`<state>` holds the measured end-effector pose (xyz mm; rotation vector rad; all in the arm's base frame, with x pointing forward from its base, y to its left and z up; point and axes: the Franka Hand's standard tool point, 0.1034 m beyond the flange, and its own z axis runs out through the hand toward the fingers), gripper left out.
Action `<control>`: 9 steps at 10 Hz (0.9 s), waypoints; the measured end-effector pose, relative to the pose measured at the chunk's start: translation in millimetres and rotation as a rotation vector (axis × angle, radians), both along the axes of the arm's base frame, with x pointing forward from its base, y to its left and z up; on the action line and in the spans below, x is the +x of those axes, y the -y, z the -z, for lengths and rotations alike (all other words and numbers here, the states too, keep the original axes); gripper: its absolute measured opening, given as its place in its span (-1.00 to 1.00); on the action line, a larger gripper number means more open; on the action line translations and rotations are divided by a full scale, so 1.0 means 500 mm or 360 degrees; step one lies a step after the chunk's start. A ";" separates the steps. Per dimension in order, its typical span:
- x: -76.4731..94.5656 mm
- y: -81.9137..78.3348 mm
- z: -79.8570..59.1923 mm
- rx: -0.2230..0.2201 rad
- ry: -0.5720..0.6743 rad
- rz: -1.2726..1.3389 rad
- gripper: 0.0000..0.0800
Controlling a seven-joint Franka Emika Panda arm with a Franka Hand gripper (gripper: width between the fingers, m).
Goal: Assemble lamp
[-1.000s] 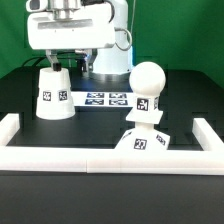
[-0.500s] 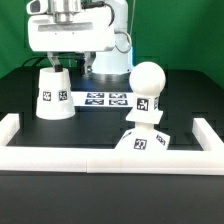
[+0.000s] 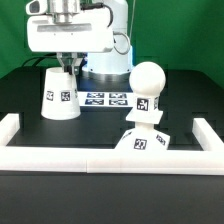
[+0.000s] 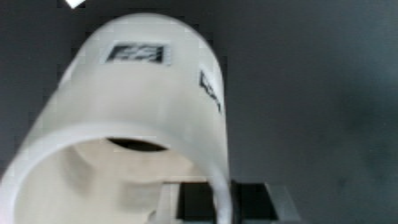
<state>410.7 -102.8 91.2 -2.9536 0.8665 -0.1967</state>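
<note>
The white tapered shade (image 3: 60, 95) stands at the exterior view's left, narrow end up, slightly tilted. My gripper (image 3: 68, 66) is right above it and shut on its upper rim. In the wrist view the shade (image 4: 143, 110) fills the left half of the frame, and its thin wall runs between my gripper's (image 4: 222, 202) two dark fingers. The ball-shaped bulb (image 3: 148, 85) stands upright on the small square base (image 3: 140, 143) at the exterior view's right, apart from the shade.
The marker board (image 3: 105, 99) lies flat between the shade and the bulb. White border rails run along the front (image 3: 100, 158), the left (image 3: 8, 128) and the right (image 3: 212, 132). The arm's white pedestal (image 3: 105, 62) stands behind.
The shade has shifted a little toward the exterior view's right with my gripper on its rim. The bulb and base have not moved.
</note>
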 end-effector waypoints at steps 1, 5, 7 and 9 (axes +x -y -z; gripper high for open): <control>0.000 0.000 0.000 0.0000 0.0000 0.0000 -0.89; 0.000 0.000 0.000 0.0000 0.0000 0.0000 -0.89; 0.007 0.000 -0.002 0.0022 -0.0013 0.0005 -0.89; 0.023 -0.007 -0.001 0.0018 -0.0009 0.0001 -0.89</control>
